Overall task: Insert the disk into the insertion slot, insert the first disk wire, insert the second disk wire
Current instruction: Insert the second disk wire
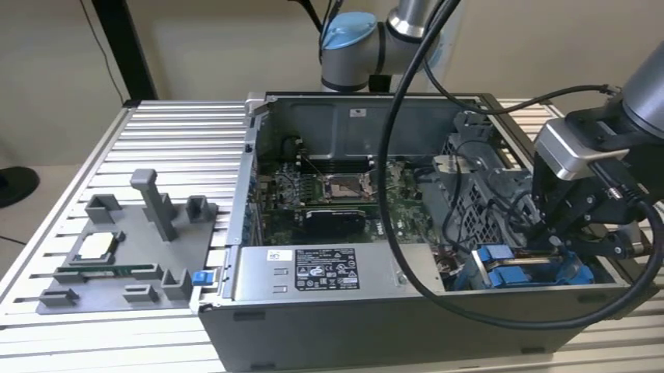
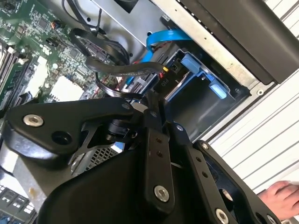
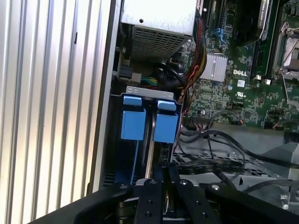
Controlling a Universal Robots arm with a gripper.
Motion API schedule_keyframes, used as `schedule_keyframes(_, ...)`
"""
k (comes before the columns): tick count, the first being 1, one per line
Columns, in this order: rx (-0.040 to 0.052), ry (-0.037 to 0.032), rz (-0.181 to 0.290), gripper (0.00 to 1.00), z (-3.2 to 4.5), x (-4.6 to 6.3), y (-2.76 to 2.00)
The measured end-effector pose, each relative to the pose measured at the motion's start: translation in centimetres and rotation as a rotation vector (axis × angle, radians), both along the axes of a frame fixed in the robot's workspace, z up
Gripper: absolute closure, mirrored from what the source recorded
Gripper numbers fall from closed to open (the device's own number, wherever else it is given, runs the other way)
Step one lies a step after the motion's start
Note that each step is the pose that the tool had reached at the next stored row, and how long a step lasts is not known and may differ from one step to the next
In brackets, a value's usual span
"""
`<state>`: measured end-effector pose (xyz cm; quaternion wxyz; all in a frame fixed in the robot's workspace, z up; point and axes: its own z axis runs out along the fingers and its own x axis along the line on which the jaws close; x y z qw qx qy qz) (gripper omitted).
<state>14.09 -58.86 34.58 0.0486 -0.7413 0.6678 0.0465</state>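
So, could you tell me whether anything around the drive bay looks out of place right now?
One thing: a person's hand rests on the ribbed table beside the case in the second wrist view, close to the gripper. Loose black cables sprawl near the blue insertion slot.

We note a green motherboard (image 1: 332, 194), a grey labelled power-supply box (image 1: 311, 272), and a grey fixture tray (image 1: 124, 256) on the slatted table (image 1: 62, 194).

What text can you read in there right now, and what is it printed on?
Power-supply box, black-and-white label: print too small to read.
White sticker on the case wall: too small to read.
Motherboard: a short white maker's logo and tiny component markings, too small to quote reliably.
No line can be quoted with confidence.
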Motion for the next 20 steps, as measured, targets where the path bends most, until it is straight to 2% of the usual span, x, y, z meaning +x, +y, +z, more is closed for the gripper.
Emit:
schedule_keyframes(3, 0.0000, -0.0003, -0.004, 1.00, -0.13, 0.02, 0.21)
schedule_keyframes(20, -0.0007, -0.0008, -0.068, 1.00, -0.75, 0.10, 0.22)
